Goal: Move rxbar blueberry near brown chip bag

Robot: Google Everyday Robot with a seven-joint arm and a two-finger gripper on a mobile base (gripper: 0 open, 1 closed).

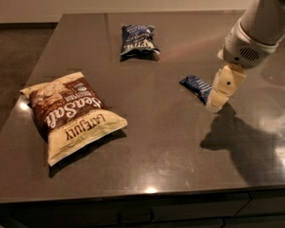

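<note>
The rxbar blueberry point(194, 85) is a small flat dark-blue wrapper lying on the table right of centre. The brown chip bag point(71, 113) is large, brown with cream edges, and lies at the left front of the table, well apart from the bar. My gripper point(214, 103) hangs from the white arm point(256, 27) that comes in from the upper right. It points down at the table right at the bar's right end and hides that end. It is well above the bar and does not touch it.
A smaller dark-blue chip bag point(137, 42) lies at the back of the grey table point(171, 146), left of the arm. The table's front edge runs along the bottom, with floor to the left. The arm's shadow falls at the right front.
</note>
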